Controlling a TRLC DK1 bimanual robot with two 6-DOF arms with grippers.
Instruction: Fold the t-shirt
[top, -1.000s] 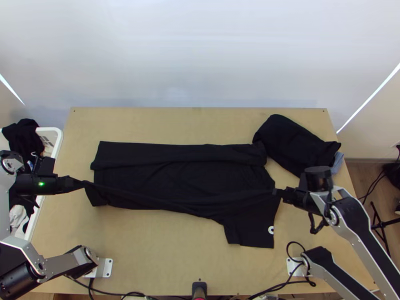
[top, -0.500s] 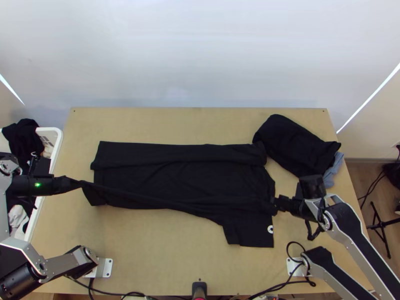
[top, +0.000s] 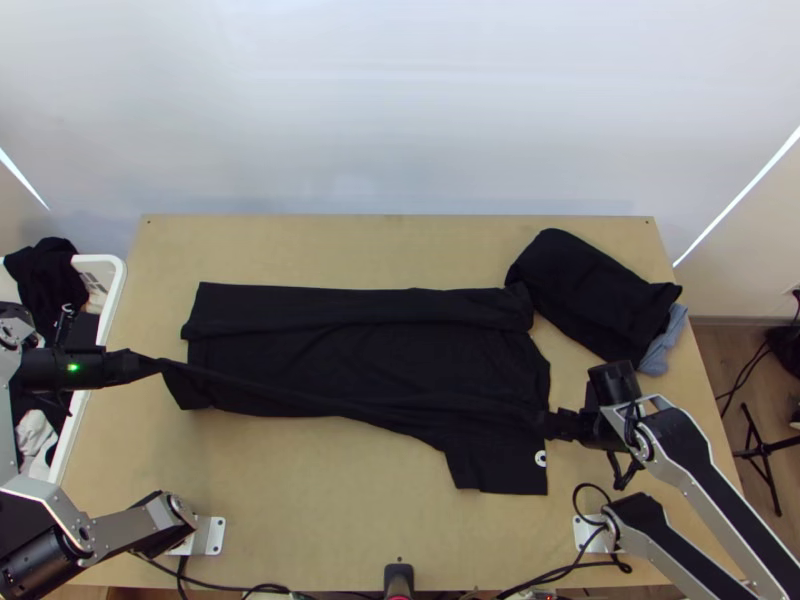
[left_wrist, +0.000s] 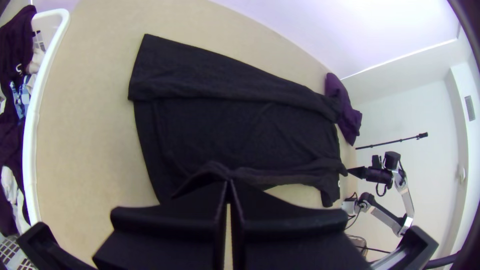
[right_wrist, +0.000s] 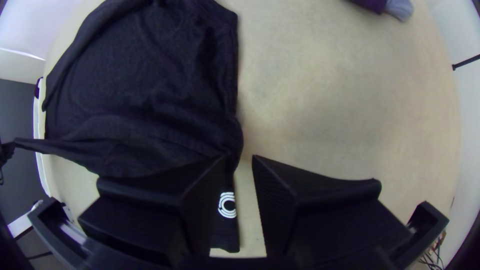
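Lying on the light wooden table (top: 310, 530), the black t-shirt (top: 360, 365) has its far side folded over lengthwise.
The left pincer (top: 152, 367) grips its drawn-out corner near the white basket (top: 119, 282); the right pincer (top: 551, 424) stands slightly open at the shirt's edge by the sleeve (top: 498, 467). Dark cloth (top: 590, 290) lies far right on the table, a pale wall (top: 400, 110) behind, wood floor (top: 712, 350) to the right.
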